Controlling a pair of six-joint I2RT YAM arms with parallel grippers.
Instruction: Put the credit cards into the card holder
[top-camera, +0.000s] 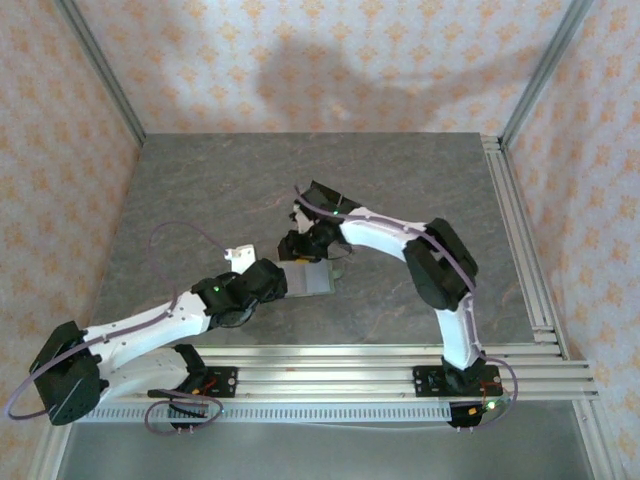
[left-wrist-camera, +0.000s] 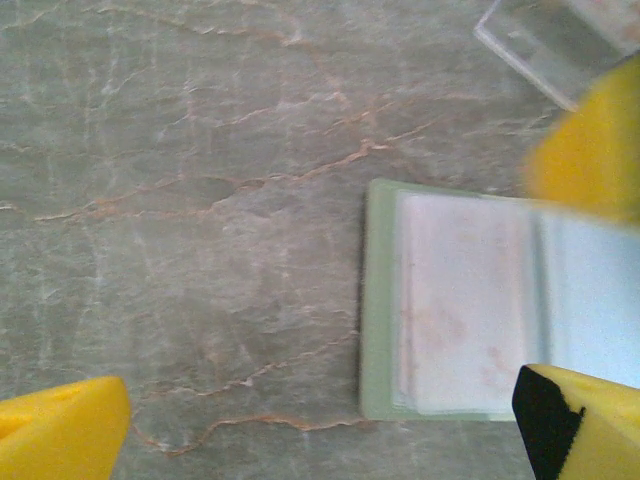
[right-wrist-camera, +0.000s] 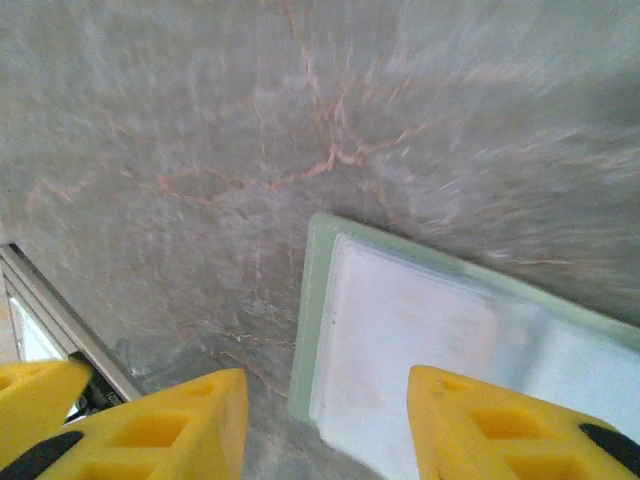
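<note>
The opened card holder (top-camera: 310, 279) lies flat just beside the wide left end effector (left-wrist-camera: 320, 420), below the half-open, empty right end effector (right-wrist-camera: 325, 385). Its long axis runs left-right.

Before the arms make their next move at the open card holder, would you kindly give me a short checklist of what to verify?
1. Card holder lies open and flat on the table: ok.
2. Left gripper is open and holding nothing: ok.
3. Right gripper has its jaws apart above the holder's edge: ok.
4. No card shows inside the holder: ok.
5. A free pocket for the next card: ok.
6. Clear stand sits apart from the holder: ok.
</note>
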